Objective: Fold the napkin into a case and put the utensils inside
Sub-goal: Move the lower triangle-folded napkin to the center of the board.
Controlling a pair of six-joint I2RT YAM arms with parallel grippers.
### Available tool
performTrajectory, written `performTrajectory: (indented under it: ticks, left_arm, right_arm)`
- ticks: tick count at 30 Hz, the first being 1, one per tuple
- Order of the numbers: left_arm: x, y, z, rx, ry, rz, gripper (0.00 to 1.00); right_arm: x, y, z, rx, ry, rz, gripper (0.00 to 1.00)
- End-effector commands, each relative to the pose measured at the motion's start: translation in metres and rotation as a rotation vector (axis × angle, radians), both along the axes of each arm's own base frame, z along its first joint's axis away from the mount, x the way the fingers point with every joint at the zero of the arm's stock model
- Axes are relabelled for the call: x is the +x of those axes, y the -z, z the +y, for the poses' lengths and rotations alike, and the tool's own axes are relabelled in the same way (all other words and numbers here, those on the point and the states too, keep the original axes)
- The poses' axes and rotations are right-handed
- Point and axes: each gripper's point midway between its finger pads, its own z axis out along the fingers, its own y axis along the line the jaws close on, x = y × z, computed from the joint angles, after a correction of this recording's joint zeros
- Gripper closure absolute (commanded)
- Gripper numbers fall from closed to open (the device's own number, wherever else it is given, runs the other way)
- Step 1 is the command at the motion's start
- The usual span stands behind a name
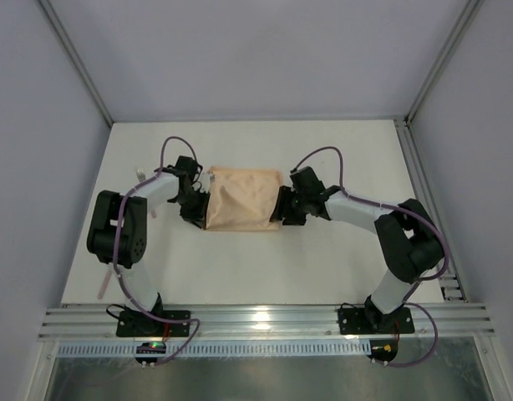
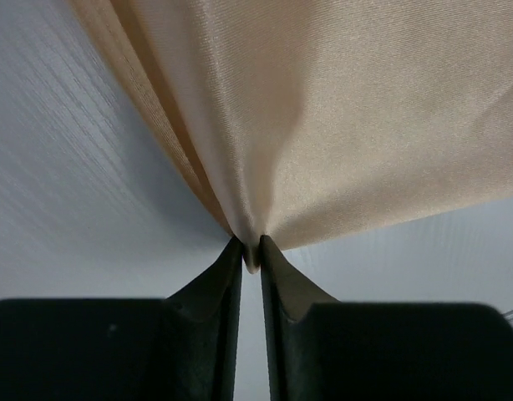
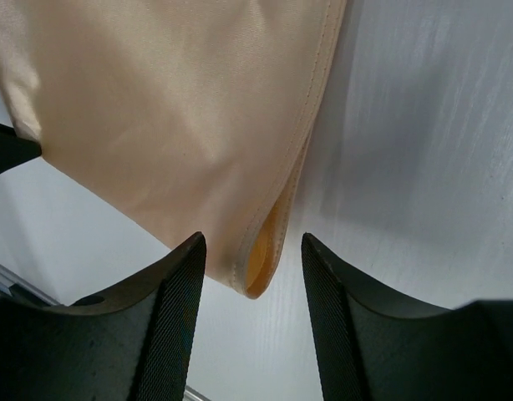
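Folded napkin [image 1: 242,199] mid-frame on the table [image 1: 256,259]. Pinched at its left edge by the left gripper [image 2: 251,244], jaws nearly closed on a cloth corner. Straddled at its right hemmed corner by the right gripper [image 3: 252,238], jaws wide, gripping nothing.

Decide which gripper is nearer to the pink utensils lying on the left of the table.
Left. The left gripper pinches the napkin's left edge, on the utensils' side; the right gripper is open at the napkin's right edge, the whole cloth farther away.
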Motion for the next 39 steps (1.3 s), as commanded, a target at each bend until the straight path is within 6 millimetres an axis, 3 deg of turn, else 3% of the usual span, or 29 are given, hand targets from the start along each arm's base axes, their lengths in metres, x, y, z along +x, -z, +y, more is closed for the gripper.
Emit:
performTrajectory:
  ticks: [1, 5, 9, 13, 16, 17, 19, 22, 23, 25, 26, 28, 30, 32, 34, 36, 37, 39]
  left_arm:
    - [-0.005, 0.003, -0.004, -0.025, 0.022, -0.009, 0.87]
    - [-0.015, 0.007, -0.008, -0.045, 0.031, 0.018, 1.00]
    - [-0.021, 0.000, -0.013, -0.081, 0.046, 0.030, 1.00]
    - [-0.032, -0.021, -0.029, -0.176, 0.087, 0.036, 1.00]
    - [-0.049, -0.037, -0.046, -0.255, 0.175, 0.062, 0.79]
    - [-0.052, -0.043, -0.051, -0.275, 0.194, 0.068, 0.63]
    - [-0.061, -0.054, -0.052, -0.291, 0.242, 0.088, 0.51]
    - [-0.056, -0.086, -0.051, -0.306, 0.296, 0.052, 0.47]
    - [-0.047, -0.095, -0.046, -0.316, 0.285, 0.023, 0.47]
    - [-0.016, -0.119, -0.039, -0.322, 0.233, -0.081, 0.47]
    - [0.005, -0.123, -0.021, -0.286, 0.139, -0.118, 0.48]
    - [0.040, -0.132, 0.000, -0.227, 0.056, -0.214, 0.52]
    - [0.076, -0.125, 0.032, -0.120, -0.028, -0.305, 0.60]
    - [0.101, -0.116, 0.045, -0.065, -0.049, -0.362, 0.62]
    - [0.116, -0.110, 0.055, -0.017, -0.053, -0.387, 0.61]
    - [0.129, -0.097, 0.060, 0.010, -0.063, -0.392, 0.60]
    - [0.133, -0.094, 0.060, 0.015, -0.064, -0.399, 0.59]
    - [0.141, -0.085, 0.061, 0.024, -0.066, -0.409, 0.59]
  right_arm:
    - [0.007, -0.001, 0.011, 0.062, 0.003, -0.018, 0.49]
    - [0.014, 0.007, 0.003, 0.021, 0.020, -0.004, 0.66]
    - [0.022, 0.013, -0.007, 0.012, 0.039, 0.007, 0.82]
    - [0.036, 0.016, -0.010, -0.023, -0.003, -0.021, 0.89]
    - [0.054, 0.014, -0.009, -0.047, -0.063, -0.059, 0.92]
    - [0.064, 0.017, -0.008, -0.064, -0.089, -0.076, 0.92]
    - [0.072, 0.022, -0.014, -0.088, -0.107, -0.071, 0.92]
    - [0.094, 0.023, -0.026, -0.126, -0.139, -0.099, 0.91]
    - [0.107, 0.013, -0.024, -0.120, -0.145, -0.128, 0.86]
    - [0.116, 0.015, -0.026, -0.131, -0.191, -0.131, 0.79]
    - [0.128, 0.004, -0.023, -0.136, -0.198, -0.155, 0.72]
    - [0.138, 0.002, -0.021, -0.151, -0.221, -0.175, 0.62]
    - [0.151, -0.018, -0.018, -0.147, -0.214, -0.215, 0.50]
    - [0.157, -0.032, -0.019, -0.149, -0.183, -0.241, 0.44]
    - [0.157, -0.055, -0.020, -0.132, -0.137, -0.274, 0.41]
    - [0.151, -0.061, -0.024, -0.135, -0.101, -0.292, 0.41]
    - [0.149, -0.079, -0.025, -0.126, -0.082, -0.330, 0.41]
    - [0.140, -0.080, -0.027, -0.143, -0.058, -0.347, 0.41]
